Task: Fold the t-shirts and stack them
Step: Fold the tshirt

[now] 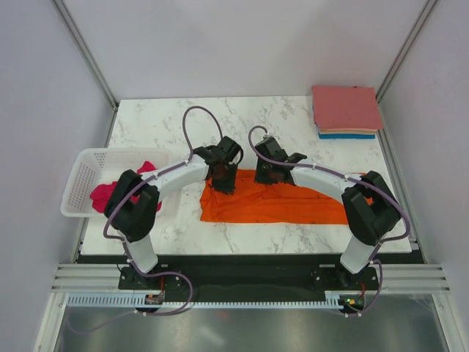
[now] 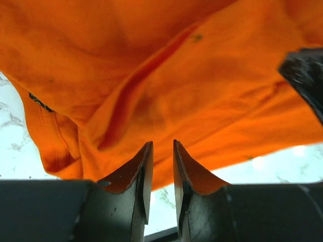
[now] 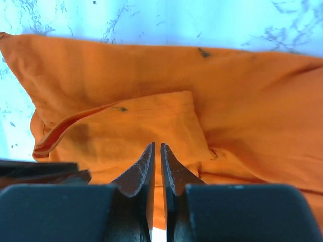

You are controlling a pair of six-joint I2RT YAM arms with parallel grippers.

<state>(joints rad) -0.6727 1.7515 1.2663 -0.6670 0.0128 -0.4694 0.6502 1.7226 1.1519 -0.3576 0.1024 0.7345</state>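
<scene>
The bright orange t-shirt (image 1: 286, 204) lies across the middle of the table as a long band, with rumpled folds at its left end. Both grippers hover over its far edge. My left gripper (image 1: 222, 180) is just above the cloth (image 2: 151, 65); its jaws (image 2: 162, 143) stand apart with nothing between them. My right gripper (image 1: 270, 173) is close beside it, jaws (image 3: 158, 145) parted by only a narrow slit and empty, over a flap folded back on the shirt (image 3: 146, 121). A magenta-pink t-shirt (image 1: 110, 192) lies crumpled in the basket. Folded t-shirts (image 1: 346, 110) are stacked at the back right.
A white mesh basket (image 1: 79, 183) stands at the table's left edge. The marble tabletop (image 1: 161, 125) shows bare behind the orange shirt and in front of it. The right gripper's dark body (image 2: 305, 75) enters the left wrist view at its right edge.
</scene>
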